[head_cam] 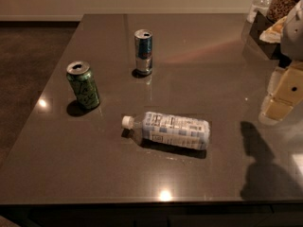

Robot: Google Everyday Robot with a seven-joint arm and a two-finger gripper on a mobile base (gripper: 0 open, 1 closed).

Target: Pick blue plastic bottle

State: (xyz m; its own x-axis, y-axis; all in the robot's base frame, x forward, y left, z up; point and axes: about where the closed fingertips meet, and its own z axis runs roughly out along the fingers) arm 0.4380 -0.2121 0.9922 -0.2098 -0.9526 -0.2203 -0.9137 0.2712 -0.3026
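Bottle (pixel 170 130) on its side near the front edge of the table (pixel 213 56); gripper (pixel 277 109) at the right edge.
Your bottle's white cap (pixel 126 121) points toward the left edge. A green can (pixel 83 85) stands by that edge, a blue-and-silver can (pixel 143 52) farther back. You cannot tell whether the gripper is spread or closed.

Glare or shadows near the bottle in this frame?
Camera view: dim, warm light; small glare spots on the table at its near edge and left of the green can, none on the bottle; gripper at the right edge casts a large shadow on the table right of the bottle, not reaching it.
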